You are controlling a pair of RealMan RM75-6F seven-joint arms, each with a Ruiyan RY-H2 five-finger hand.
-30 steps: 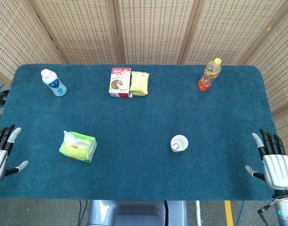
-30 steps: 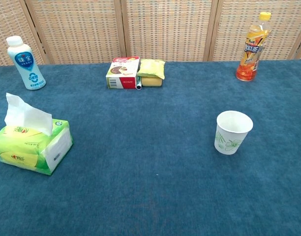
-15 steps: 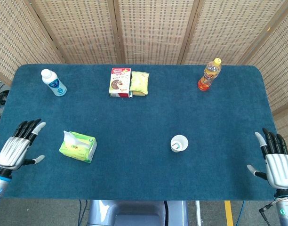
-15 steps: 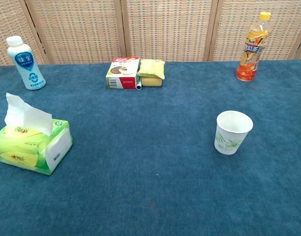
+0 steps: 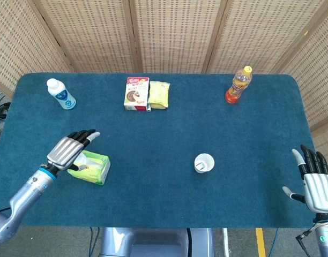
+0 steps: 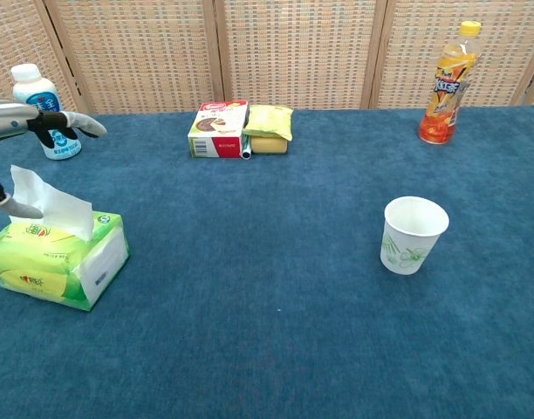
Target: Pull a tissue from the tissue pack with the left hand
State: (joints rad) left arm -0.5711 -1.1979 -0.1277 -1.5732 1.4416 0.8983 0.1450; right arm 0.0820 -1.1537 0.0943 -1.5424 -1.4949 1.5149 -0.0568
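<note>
A green tissue pack (image 5: 94, 167) (image 6: 62, 255) lies at the table's front left, with a white tissue (image 6: 47, 204) sticking up from its top. My left hand (image 5: 72, 146) (image 6: 27, 127) hovers over the pack's left end, fingers spread and holding nothing. In the chest view its thumb lies beside the tissue; I cannot tell if it touches. My right hand (image 5: 315, 183) stays open at the front right edge of the table, far from the pack.
A white milk bottle (image 5: 60, 93) stands at the back left. A snack box (image 5: 136, 92) and a yellow packet (image 5: 158, 93) lie at the back middle. An orange drink bottle (image 5: 237, 84) stands back right, a paper cup (image 5: 203, 163) right of centre.
My left hand has moved from the table's left edge rightwards and forwards to above the tissue pack. The right hand has slid slightly back towards the table edge.
</note>
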